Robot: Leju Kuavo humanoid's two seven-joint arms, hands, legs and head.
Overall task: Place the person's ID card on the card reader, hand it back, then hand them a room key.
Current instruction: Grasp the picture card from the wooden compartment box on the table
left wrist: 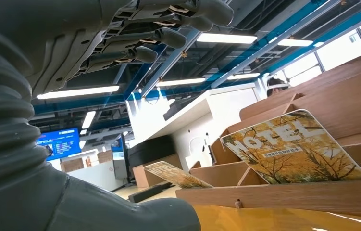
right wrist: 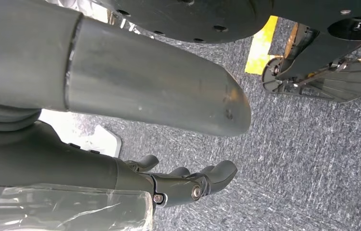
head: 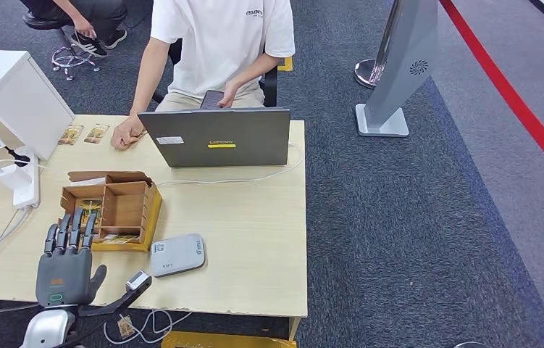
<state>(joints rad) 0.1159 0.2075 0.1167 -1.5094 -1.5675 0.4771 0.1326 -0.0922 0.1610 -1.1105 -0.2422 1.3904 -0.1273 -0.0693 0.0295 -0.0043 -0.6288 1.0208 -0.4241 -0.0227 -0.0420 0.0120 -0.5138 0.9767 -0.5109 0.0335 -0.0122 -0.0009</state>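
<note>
You can see a hotel room key card [left wrist: 293, 149] leaning in the wooden box [head: 120, 206] at the left of the frame. Your left hand [head: 66, 264] is just below it, fingers [head: 73, 230] straight, holding nothing. The grey card reader [head: 177, 254] lies beside the box on the desk [head: 254, 239]. Your right hand [right wrist: 178, 185] hangs over carpet, fingers loosely curled and holding nothing.
</note>
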